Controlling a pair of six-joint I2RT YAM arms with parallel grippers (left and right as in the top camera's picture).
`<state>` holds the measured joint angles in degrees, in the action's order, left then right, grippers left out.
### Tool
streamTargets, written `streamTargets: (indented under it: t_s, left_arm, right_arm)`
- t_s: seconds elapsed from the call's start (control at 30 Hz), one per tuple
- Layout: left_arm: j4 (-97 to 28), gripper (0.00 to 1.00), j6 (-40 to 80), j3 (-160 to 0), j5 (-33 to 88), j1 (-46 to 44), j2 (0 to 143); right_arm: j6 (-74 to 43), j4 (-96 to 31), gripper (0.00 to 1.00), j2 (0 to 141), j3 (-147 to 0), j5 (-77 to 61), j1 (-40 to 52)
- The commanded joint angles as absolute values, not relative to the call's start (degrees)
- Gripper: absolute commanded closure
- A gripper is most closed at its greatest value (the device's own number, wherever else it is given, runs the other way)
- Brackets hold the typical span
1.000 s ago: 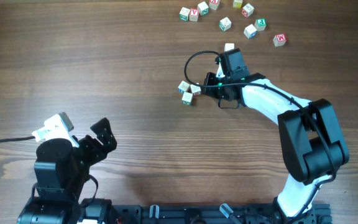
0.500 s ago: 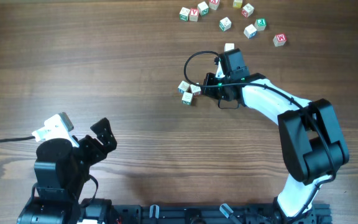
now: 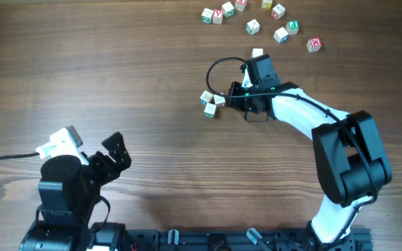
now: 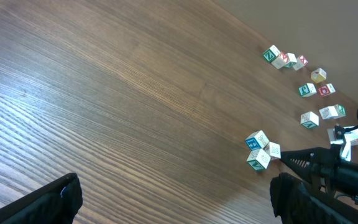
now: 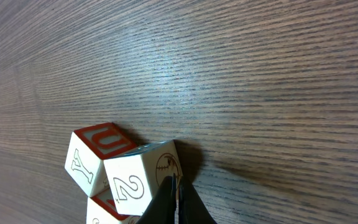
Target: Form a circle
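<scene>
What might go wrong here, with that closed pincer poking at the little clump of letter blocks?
1. The shut right gripper has its tip against one cube of the clump. An off-centre push could spin that cube or split the clump of three.
2. A single cube lies just behind the wrist. Swinging back might knock it away.
3. The loose cubes lie farther off, so each has to be brought across and could jostle the clump.

Bright, even light covers the counter [image 3: 117, 84], shadows faint and soft (the overhead view is sharp). Up close, a pale sheen crosses the grain; the right fingers [image 5: 194, 208] blur.
</scene>
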<state>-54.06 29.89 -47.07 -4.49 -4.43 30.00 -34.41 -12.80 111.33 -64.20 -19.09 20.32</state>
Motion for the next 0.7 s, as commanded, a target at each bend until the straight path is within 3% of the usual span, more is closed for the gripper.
streamTargets:
  t_s: [0.0,0.33,0.53,0.57,0.63,0.67]
  left_arm:
    - [-54.2,0.0,30.5,-46.7,-5.0,-4.4,29.8]
    - [-54.2,0.0,30.5,-46.7,-5.0,-4.4,29.8]
    - [-54.2,0.0,30.5,-46.7,-5.0,-4.4,29.8]
    - [-54.2,0.0,30.5,-46.7,-5.0,-4.4,29.8]
    - [-54.2,0.0,30.5,-46.7,-5.0,-4.4,29.8]
    - [-54.2,0.0,30.5,-46.7,-5.0,-4.4,29.8]
  right_arm:
    - [-34.5,-12.9,0.95,112.4,-64.0,-19.1,20.4]
    - [-34.7,-15.7,0.95,111.1,-65.2,-9.4,15.8]
    - [-34.5,-21.9,0.95,98.9,-65.8,-4.1,12.9]
    - [-34.3,-22.9,0.9,95.8,-65.8,-1.8,13.0]
    - [-33.2,-25.5,0.67,89.2,-65.8,1.1,13.0]
    - [-32.7,-27.5,0.45,84.8,-65.8,2.5,13.0]
